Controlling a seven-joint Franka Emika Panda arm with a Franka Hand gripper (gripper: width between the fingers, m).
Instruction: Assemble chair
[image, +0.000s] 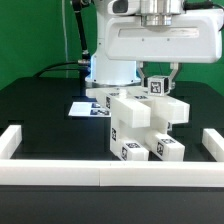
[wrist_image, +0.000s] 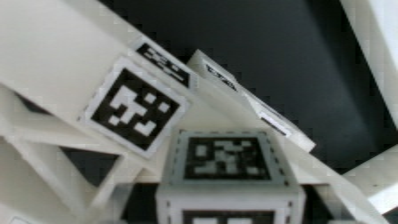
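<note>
White blocky chair (image: 143, 125) lies on its back on the surface (image: 40, 110) — far end below the hand (image: 160, 80), long axis roughly level. That hand straddles the top tagged block (image: 157, 87) and clamps it.

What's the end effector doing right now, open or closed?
End effector: straddles a chair part; closed on it.

White chair parts (image: 140, 118) bear black-and-white square tags (image: 157, 86). The table (image: 40, 115) is black, the border rails (image: 60, 176) white, the backdrop (image: 30, 35) green.
</note>
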